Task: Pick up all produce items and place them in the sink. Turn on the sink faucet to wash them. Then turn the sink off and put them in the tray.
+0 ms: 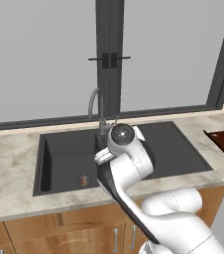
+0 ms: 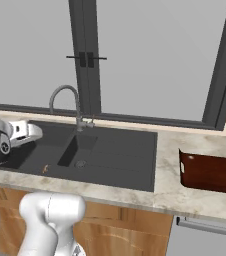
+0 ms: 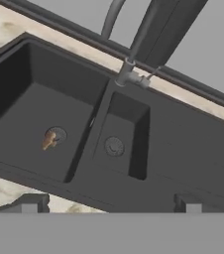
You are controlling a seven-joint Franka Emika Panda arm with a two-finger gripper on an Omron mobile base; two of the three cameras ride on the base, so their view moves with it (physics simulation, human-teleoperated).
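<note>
We count one produce item (image 3: pixel 48 140), a brownish-orange lump lying on the drain of the large basin of the sink (image 3: pixel 183 149), which has two basins. One faucet (image 2: pixel 65 100) stands behind; one tray (image 2: pixel 212 172) sits on the bench (image 1: pixel 10 163). Our gripper (image 3: pixel 109 203) hangs above the sink, fingers apart, holding nothing

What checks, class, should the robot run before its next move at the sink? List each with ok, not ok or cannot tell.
1. Produce item in the sink's large basin, by the drain: ok.
2. Gripper open, holding nothing: ok.
3. Sink faucet lever in clear sight: ok.
4. Water running: none seen; not ok for washing yet.
5. Tray on the counter, right of the sink: ok.
6. Other produce outstanding: cannot tell.
</note>
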